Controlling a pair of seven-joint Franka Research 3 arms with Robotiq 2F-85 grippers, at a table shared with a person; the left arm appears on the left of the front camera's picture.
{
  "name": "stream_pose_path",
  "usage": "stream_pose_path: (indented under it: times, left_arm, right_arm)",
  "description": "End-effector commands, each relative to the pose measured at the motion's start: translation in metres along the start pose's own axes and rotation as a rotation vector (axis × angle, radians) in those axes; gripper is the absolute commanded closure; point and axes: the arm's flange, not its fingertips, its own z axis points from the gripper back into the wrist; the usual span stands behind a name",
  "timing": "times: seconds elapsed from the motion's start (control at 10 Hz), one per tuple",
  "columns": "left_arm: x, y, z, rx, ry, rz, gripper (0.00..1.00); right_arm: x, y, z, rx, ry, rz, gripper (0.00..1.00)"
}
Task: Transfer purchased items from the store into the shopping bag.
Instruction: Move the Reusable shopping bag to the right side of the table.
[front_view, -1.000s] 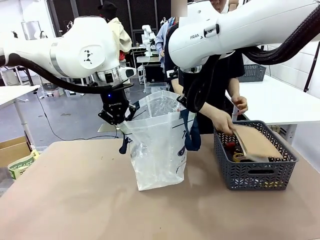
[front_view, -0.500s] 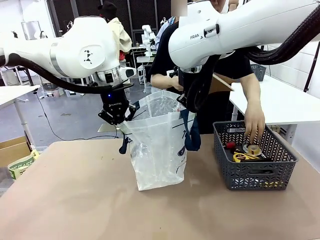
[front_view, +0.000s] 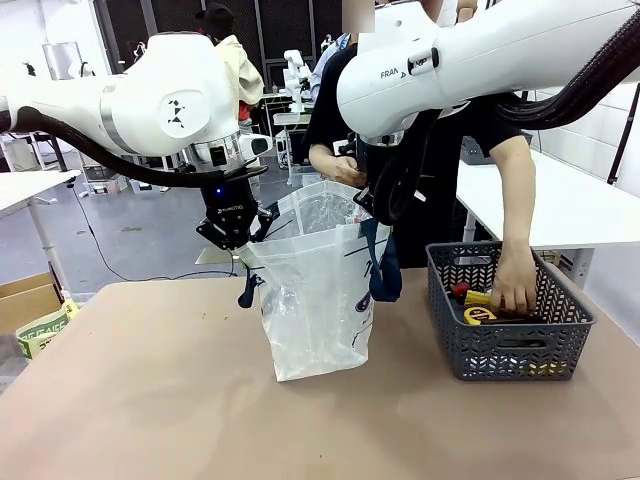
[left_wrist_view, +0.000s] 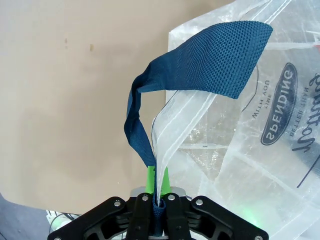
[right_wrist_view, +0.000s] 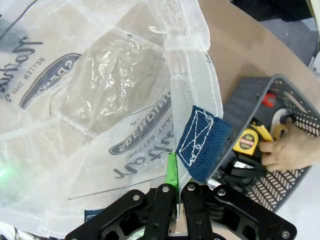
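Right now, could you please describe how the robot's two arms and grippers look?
The left arm and right arm are glossy white with rounded joints and black corrugated cables. The right arm bears dark lettering. The left gripper and right gripper are black with green pads.

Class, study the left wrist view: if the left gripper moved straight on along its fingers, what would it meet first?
The left gripper, shut on the shopping bag at its blue strap, would push straight into that bag first. Beyond it lies the table, though depth is unclear.
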Motion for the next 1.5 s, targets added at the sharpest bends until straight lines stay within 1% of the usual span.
stream_pose_path:
  times: [0.0,0.6,1.0,1.4]
  left_arm:
    - [-0.001,0.000,-0.001,0.001,0.002,0.011,1.00]
    - [0.000,0.000,0.000,0.000,0.000,0.000,1.00]
    - [0.003,0.006,0.000,0.002,-0.020,-0.008,1.00]
    - [0.007,0.011,0.000,0.014,-0.008,-0.021,1.00]
  right_arm:
    - [0.000,-0.001,-0.002,0.003,0.003,-0.006,1.00]
    - [0.000,-0.001,-0.002,0.003,0.003,-0.006,1.00]
    - [-0.003,-0.003,0.000,-0.015,0.000,0.022,1.00]
    - [-0.004,-0.005,-0.001,-0.034,0.032,0.045,1.00]
